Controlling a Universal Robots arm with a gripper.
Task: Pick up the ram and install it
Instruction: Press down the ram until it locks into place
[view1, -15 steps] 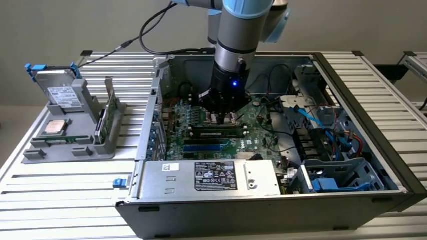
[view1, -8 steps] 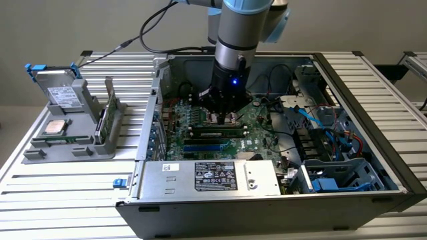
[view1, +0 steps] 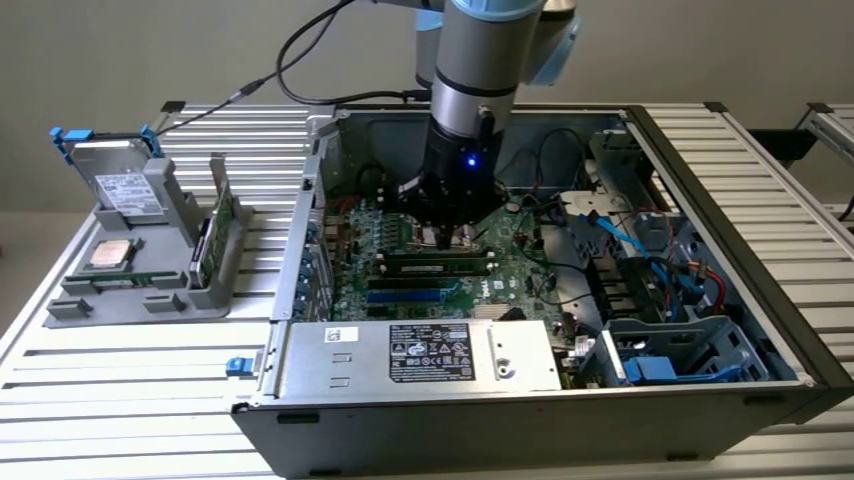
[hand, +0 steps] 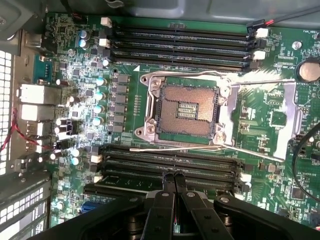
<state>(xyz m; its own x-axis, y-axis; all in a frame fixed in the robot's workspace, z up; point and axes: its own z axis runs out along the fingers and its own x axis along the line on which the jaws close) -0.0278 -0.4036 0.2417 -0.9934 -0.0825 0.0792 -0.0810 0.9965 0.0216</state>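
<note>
One long green ram stick (view1: 430, 266) lies seated in a black motherboard slot, at six o'clock of the black gripper (view1: 449, 236), whose fingers are pressed together, holding nothing; installation looks nearly finished, needing only firm seating.

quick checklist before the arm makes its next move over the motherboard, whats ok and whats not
1. Hand shut, fingers together: ok.
2. Nothing gripped between the fingers: ok.
3. Ram lying along a motherboard slot, just beside the hand: ok.
4. Ram pressed fully home, end latches closed: cannot tell.
5. Open processor socket clear of the hand: ok.
</note>
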